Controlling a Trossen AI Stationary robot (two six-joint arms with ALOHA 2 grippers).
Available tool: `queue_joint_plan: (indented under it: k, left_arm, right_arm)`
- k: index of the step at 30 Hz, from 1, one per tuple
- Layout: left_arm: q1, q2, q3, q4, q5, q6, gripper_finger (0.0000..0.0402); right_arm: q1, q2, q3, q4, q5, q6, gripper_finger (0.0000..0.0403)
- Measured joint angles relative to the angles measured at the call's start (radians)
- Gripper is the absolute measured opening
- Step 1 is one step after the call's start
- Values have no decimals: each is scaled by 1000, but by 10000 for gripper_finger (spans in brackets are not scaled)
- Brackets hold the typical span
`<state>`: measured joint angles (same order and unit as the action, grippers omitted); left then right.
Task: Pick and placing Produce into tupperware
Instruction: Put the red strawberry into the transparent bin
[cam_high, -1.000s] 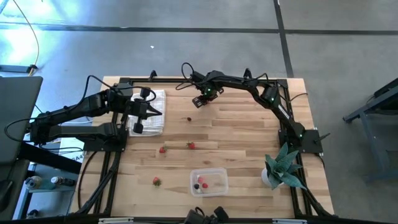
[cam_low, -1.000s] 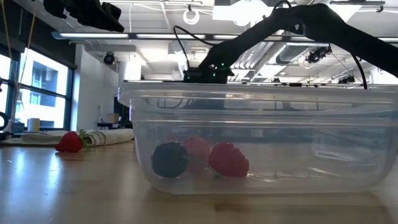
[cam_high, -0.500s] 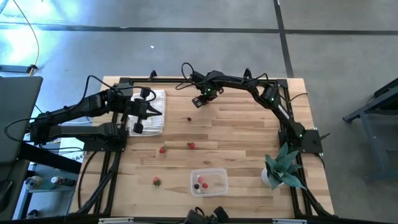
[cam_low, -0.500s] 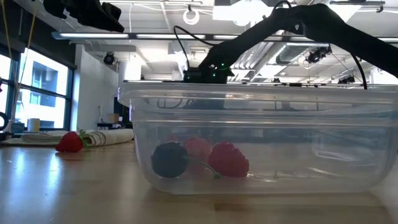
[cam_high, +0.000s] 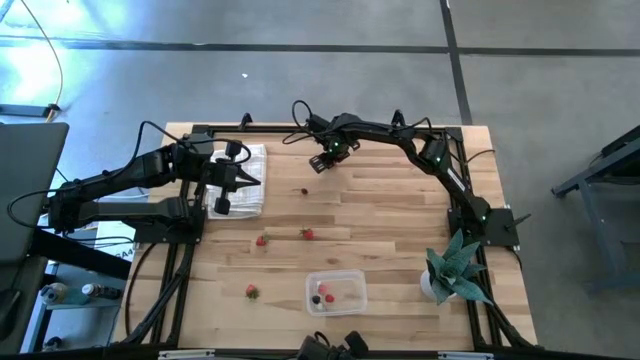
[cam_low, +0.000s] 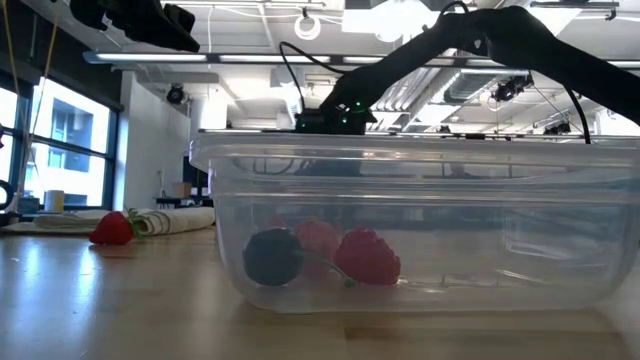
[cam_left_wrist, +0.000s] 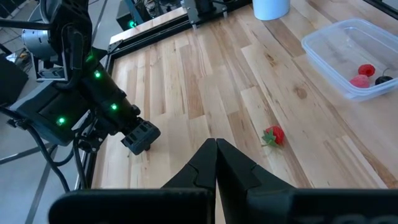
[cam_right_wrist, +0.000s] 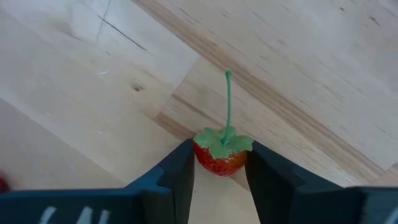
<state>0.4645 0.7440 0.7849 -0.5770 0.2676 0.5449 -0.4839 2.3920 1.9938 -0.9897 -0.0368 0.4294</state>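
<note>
My right gripper (cam_high: 322, 163) is near the table's far edge, shut on a small red berry (cam_right_wrist: 219, 155) with a green top and stem. My left gripper (cam_high: 252, 180) hovers shut over the white cloth (cam_high: 240, 180) at the left. The clear tupperware (cam_high: 336, 291) sits by the near edge and holds two red pieces (cam_low: 367, 256) and a dark one (cam_low: 272, 256). Loose red berries lie on the wood at the middle (cam_high: 307, 234), left of it (cam_high: 262, 240) and near the front (cam_high: 250, 291). A tiny dark piece (cam_high: 304, 191) lies mid-table. My right gripper pinches the berry's red body (cam_right_wrist: 214, 163) between its two fingers (cam_right_wrist: 180, 169), one on each side. The fingers point down from above. The green top and stem (cam_right_wrist: 227, 93) face the wrist camera. Whether the berry rests on the wood or is lifted, I cannot tell.
A teal spiky plant in a white pot (cam_high: 452, 268) stands at the table's near right corner. The folded white checked cloth lies at the left edge under my left arm. Bare wood stretches between the right gripper and the tupperware.
</note>
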Motion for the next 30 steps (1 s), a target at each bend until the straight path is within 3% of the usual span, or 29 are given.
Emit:
queue_joint_plan:
  k: [14, 18, 24, 30]
  left_arm:
    - [0, 0, 0, 0, 0, 0, 1]
    - [0, 0, 0, 0, 0, 0, 1]
    - [1, 0, 0, 0, 0, 0, 1]
    - [0, 0, 0, 0, 0, 0, 1]
  right_arm:
    - [8, -54, 50, -71, -34, -10, 119]
    - [28, -75, 140, -168, -34, -14, 119]
    - [100, -93, 363, -416, 51, -45, 119]
    - [193, -264, 224, -478, 104, 35, 119]
